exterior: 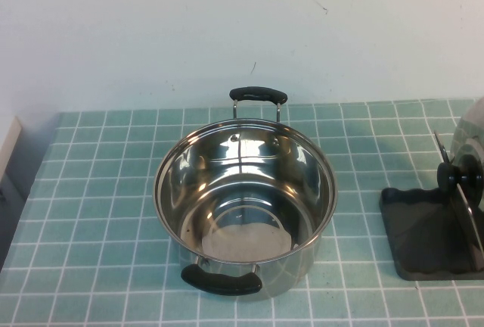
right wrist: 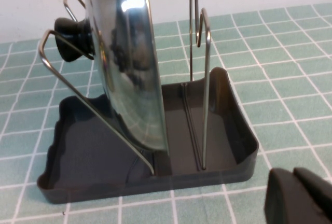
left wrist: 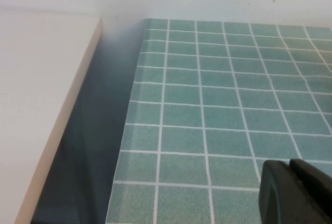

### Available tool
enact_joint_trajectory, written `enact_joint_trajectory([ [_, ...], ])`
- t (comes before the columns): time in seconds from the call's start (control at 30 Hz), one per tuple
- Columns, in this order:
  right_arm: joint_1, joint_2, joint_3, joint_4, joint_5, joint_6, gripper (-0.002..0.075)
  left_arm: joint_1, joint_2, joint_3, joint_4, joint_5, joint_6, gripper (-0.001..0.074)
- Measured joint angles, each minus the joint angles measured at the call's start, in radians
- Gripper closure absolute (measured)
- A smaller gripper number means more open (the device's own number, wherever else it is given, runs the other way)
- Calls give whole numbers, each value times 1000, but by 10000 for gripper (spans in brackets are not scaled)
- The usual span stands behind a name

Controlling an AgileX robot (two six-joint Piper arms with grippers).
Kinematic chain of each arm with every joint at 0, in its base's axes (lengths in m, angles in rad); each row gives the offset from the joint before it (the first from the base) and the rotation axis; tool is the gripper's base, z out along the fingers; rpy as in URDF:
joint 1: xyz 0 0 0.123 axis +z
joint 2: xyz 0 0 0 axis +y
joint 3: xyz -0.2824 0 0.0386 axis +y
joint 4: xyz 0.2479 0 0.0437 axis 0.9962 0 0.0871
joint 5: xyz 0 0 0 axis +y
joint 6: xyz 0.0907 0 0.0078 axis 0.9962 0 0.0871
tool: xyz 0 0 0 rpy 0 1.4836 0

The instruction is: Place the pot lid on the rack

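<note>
The shiny pot lid (right wrist: pixel 129 63) stands on edge in the dark rack (right wrist: pixel 67 182), leaning between its wire dividers, black knob (right wrist: pixel 72 36) to one side. In the high view the pot lid (exterior: pixel 470 141) and rack (exterior: pixel 412 225) sit at the table's right edge. My right gripper (right wrist: pixel 298 195) is shut and empty, hovering over the tiles just off the rack's corner. My left gripper (left wrist: pixel 295 187) is shut and empty above the tiles near the table's left edge. Neither arm shows in the high view.
An open steel pot (exterior: pixel 246 198) with two black handles stands mid-table on the teal tiled mat (exterior: pixel 98 213). A white board (left wrist: pixel 36 94) lies beside the mat's left edge, with a dark gap between them.
</note>
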Motion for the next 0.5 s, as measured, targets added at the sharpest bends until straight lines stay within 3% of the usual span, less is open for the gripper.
enact_joint_trajectory([
  [0.17,0,0,0,0,0,0,729,-72,0,-1,56,0,-23,737],
  [0.5,0,0,0,0,0,0,729,-74,0,-1,100,0,-25,737],
])
